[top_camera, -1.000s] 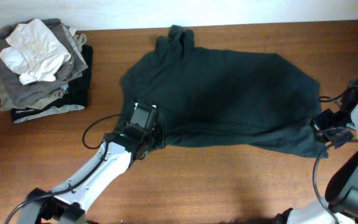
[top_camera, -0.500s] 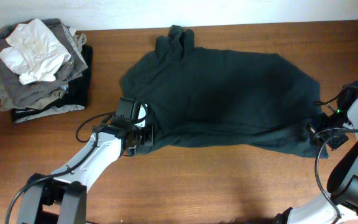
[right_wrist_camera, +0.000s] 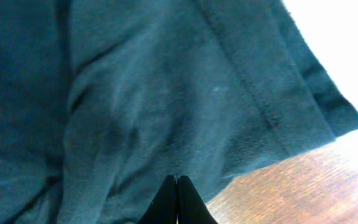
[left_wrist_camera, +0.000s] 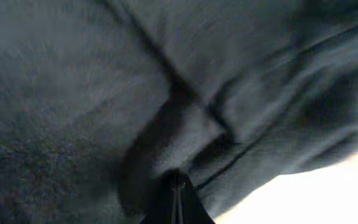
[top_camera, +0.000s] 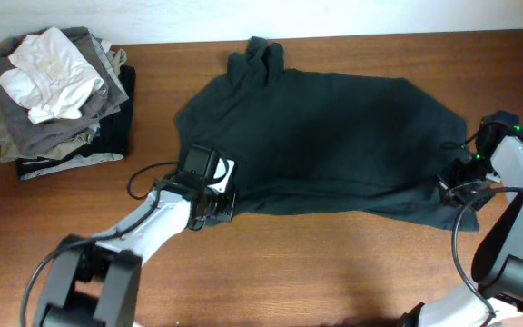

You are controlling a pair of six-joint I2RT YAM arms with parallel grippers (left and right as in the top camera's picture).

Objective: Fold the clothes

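Left gripper point(top_camera: 218, 202): fingers pressed together at the near left edge of the T-shirt point(top_camera: 334, 136). In the wrist view the dark fabric puckered in towards the tips, so it seemed to be pinching a fold, though that view was blurred.
Right gripper point(top_camera: 454, 184): fingers closed tip to tip on the shirt's right end, just inside the stitched hem, with no cloth in between them.
T-shirt: very dark and spread flat across the middle of the table point(top_camera: 334, 272), its plain side up. A bunched bit of cloth poked out at the far edge, and the near edge ran roughly straight between the two grippers.
Right corner: the hem lay on bare wood beside the right gripper, slightly curled.
Stack of garments point(top_camera: 62, 127): grey and olive-brown pieces piled at the far left corner of the table, well apart from the shirt.
White cloth point(top_camera: 51, 73): crumpled on top of that stack.
Arms: both reached in from the near side, one to each end of the shirt.
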